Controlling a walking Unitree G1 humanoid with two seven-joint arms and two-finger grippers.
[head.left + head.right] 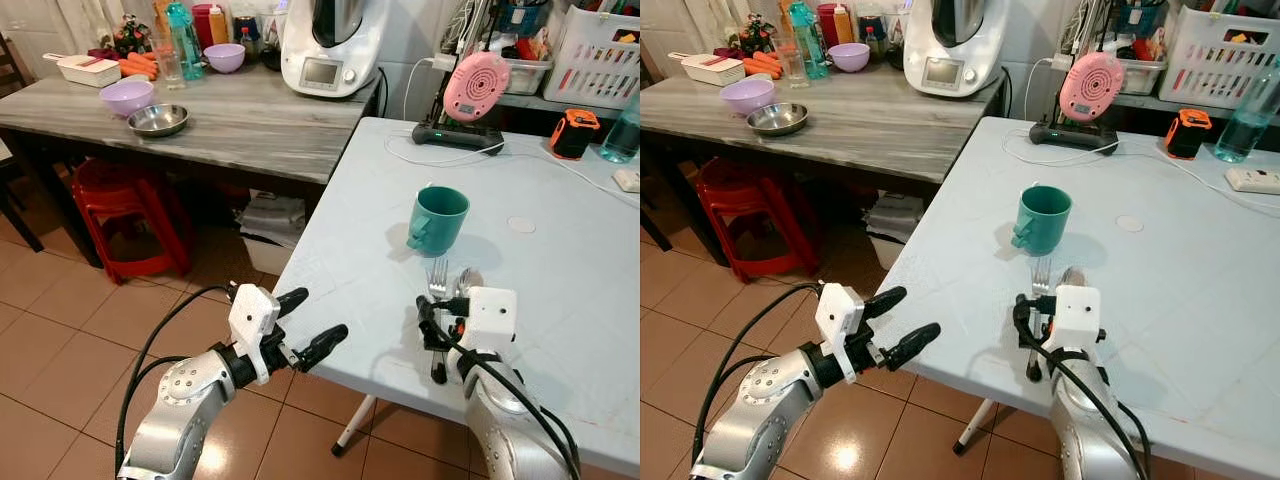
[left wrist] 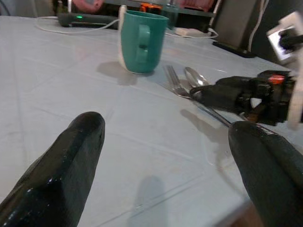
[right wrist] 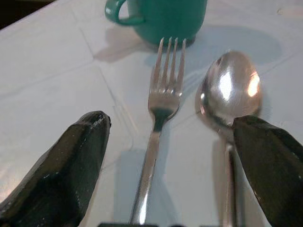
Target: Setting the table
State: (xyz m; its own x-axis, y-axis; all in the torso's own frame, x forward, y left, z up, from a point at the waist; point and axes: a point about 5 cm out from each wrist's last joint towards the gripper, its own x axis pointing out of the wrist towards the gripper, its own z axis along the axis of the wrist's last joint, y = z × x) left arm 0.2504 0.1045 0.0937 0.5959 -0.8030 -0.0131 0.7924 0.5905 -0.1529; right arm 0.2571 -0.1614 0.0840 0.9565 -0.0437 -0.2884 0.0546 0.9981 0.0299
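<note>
Left eye view: pale blue desk (image 1: 560, 300) across the right half, teal mug (image 1: 437, 219) upright near its middle, handle toward 7 o'clock; fork (image 1: 437, 277) and spoon (image 1: 468, 280) lying side by side just at the mug's 6 o'clock, tines and bowl toward the mug. Right end effector (image 1: 440, 335) low over the cutlery handles near the desk's near edge, fingers mostly hidden behind the white wrist housing. Left end effector (image 1: 312, 322) low over the desk's near-left edge, two black fingers spread wide, holding nothing. At 10 o'clock, a grey wooden desk (image 1: 250, 120) with a steel bowl (image 1: 158, 120), a lilac bowl (image 1: 126, 97) and a white kitchen machine (image 1: 332, 45); red stool (image 1: 130, 215) beneath. At 12 o'clock, a pink speaker (image 1: 476, 86) on a black base. Right eye view: same layout, white laundry basket (image 1: 1225, 45) at 1 o'clock, orange-and-black gadget (image 1: 1187, 132) beside a clear bottle (image 1: 1245, 125). Left wrist view: mug standing beyond the spread black fingers (image 2: 61, 175), fork and spoon beside it, right end effector reaching over their handles. Right wrist view: fingers (image 3: 71, 170) parted, fork between them, spoon handle running under one finger, mug base just past the tines; nothing pinched.
</note>
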